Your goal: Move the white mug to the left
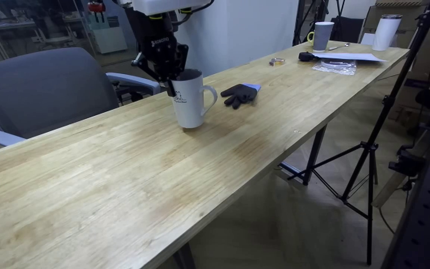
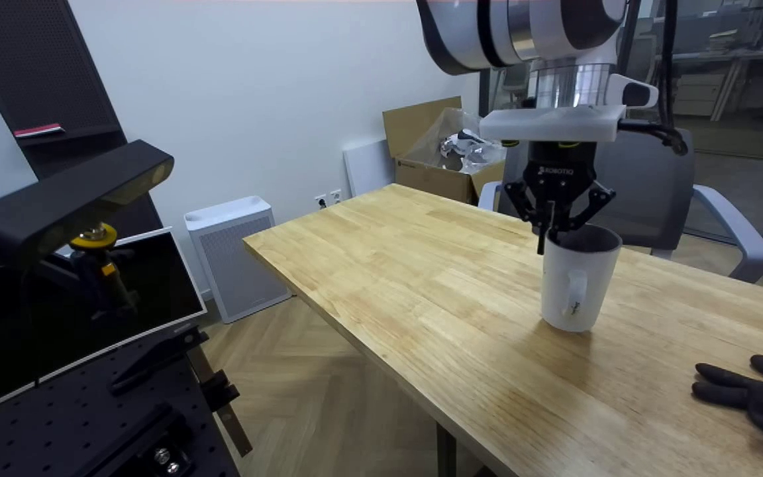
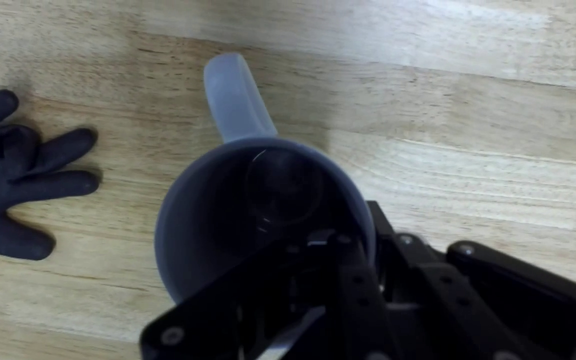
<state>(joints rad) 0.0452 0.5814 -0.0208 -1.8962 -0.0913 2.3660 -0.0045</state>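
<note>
Chair [image 1: 47, 89] at left in an exterior view. My claw [image 1: 174, 83] pinches the white mug [image 1: 190, 104] by its wall, one finger inside. Mug just left of centre, long axis near upright, handle pointing right. Black glove [image 1: 241, 94] near, further right.

A black glove [image 1: 240, 94] lies on the wooden table [image 1: 118, 183] between its long edges; a gray chair [image 1: 43, 89] stands along one, a black tripod [image 1: 388, 100] beyond the other. In an exterior view, a gray cup [image 1: 322, 37] and a white tumbler [image 1: 386, 34] stand by the far corners, a spoon [image 1: 339, 47] between them. An open cardboard box [image 2: 433, 181] shows behind another corner.
</note>
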